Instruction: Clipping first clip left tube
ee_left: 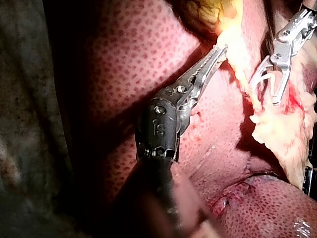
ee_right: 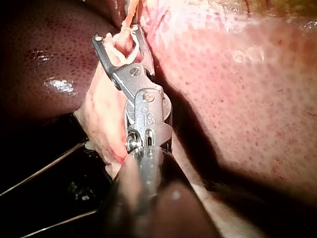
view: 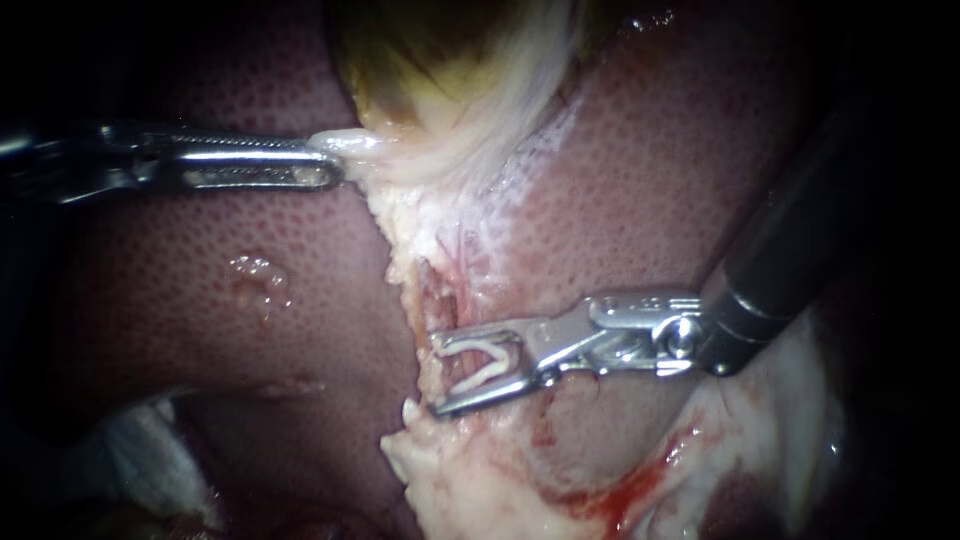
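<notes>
The left instrument (view: 335,165), a steel tool with long, ridged, slotted jaws, has its jaws closed flat on a glistening whitish tag of tissue (view: 360,143) at the lower end of the yellow-green, smooth-walled gallbladder (view: 430,50). From that tag a ragged cream strip of fatty tissue (view: 415,225) runs down the cleft across the dark red, finely dotted liver (view: 200,300), its edges frayed and lumpy, with wet red smears towards its lower end.

The right instrument (view: 440,377), a bright metal tool with two thin, straight jaws on a dark shaft, stands with its jaws spread wide. Both of them bear on the arms of a white, V-shaped plastic clip (view: 490,365) seated between them, so they hold it open. In the right wrist view a thin, pinkish-orange tube (ee_right: 130,15) comes down from the cream strip and passes just beyond the open tips of the jaws, not yet between the clip's arms; the endoscope does not show whether it is the left tube
</notes>
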Controlling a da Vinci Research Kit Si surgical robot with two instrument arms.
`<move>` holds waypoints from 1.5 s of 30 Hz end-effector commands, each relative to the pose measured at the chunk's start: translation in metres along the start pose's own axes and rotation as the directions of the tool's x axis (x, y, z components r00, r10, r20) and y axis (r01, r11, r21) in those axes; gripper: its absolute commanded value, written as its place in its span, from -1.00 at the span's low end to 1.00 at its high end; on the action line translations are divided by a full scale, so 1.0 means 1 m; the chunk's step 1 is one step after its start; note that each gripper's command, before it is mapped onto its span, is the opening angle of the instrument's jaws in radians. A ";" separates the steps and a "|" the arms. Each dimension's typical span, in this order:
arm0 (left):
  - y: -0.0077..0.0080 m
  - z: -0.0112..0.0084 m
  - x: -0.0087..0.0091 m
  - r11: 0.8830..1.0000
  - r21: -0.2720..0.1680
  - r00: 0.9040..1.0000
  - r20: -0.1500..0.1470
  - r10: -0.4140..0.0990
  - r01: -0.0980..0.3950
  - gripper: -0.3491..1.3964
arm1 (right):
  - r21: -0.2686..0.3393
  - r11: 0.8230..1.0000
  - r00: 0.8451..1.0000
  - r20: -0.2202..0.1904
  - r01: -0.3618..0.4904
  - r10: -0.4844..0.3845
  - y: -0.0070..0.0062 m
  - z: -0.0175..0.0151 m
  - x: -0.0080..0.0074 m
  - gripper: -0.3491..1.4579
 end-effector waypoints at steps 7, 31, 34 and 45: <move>0.0000 0.0002 0.0000 1.000 0.001 1.000 0.000 0.000 0.000 -1.00 | 0.019 1.000 1.000 0.008 0.003 -0.003 0.0002 0.0027 -0.0009 -0.08; 0.0000 0.0004 -0.0001 1.000 0.002 1.000 0.000 0.001 -0.001 -1.00 | 0.029 0.999 1.000 0.015 -0.024 0.024 0.0005 0.0041 -0.0018 -0.58; 0.0000 0.0004 -0.0001 1.000 0.002 1.000 0.000 0.001 -0.001 -1.00 | 0.046 0.997 0.997 0.035 -0.067 0.065 0.0002 0.0035 -0.0019 -1.00; 0.0000 0.0004 -0.0001 1.000 0.002 1.000 0.000 0.001 -0.001 -1.00 | 0.048 0.997 0.997 0.042 -0.066 0.064 0.0003 0.0035 -0.0019 -1.00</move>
